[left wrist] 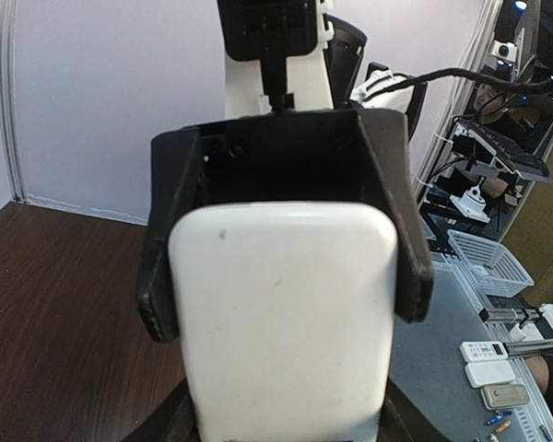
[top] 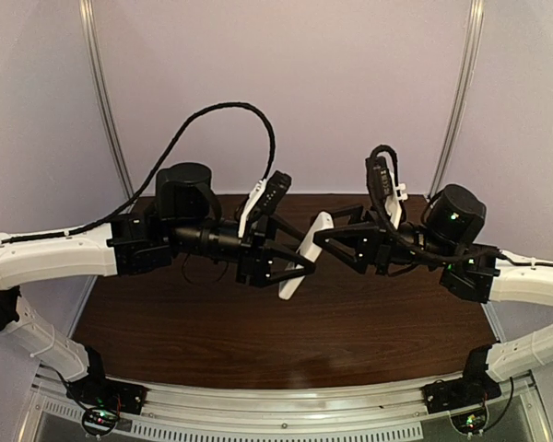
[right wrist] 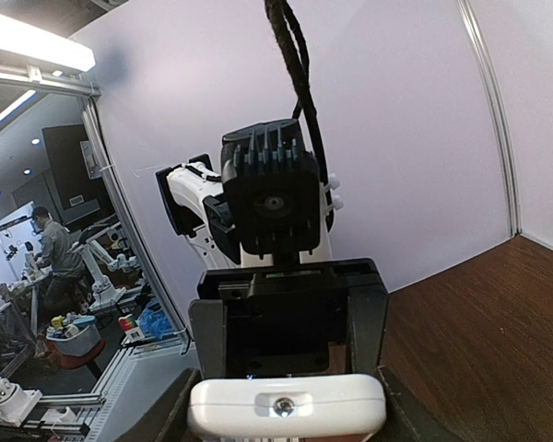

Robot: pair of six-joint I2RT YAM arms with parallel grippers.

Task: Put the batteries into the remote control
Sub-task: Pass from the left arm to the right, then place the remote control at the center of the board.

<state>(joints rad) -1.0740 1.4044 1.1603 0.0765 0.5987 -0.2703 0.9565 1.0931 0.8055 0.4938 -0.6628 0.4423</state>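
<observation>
The remote control (top: 305,255) is a slim white handset held tilted in the air above the table, between my two grippers, which face each other. My left gripper (top: 288,268) grips its lower end. In the left wrist view the plain white back (left wrist: 281,322) fills the space between my own jaws (left wrist: 286,431). My right gripper (top: 325,237) holds the upper end. The right wrist view shows the remote's end face with a small LED (right wrist: 286,405) between that gripper's jaws (right wrist: 286,425). Some batteries lie on the side bench, near the spare remotes.
The dark wooden table (top: 258,331) lies below the arms. A black cable (top: 212,115) loops above the left arm. Beyond the table, the left wrist view shows a side bench with spare remotes (left wrist: 487,361) and a white basket (left wrist: 488,261).
</observation>
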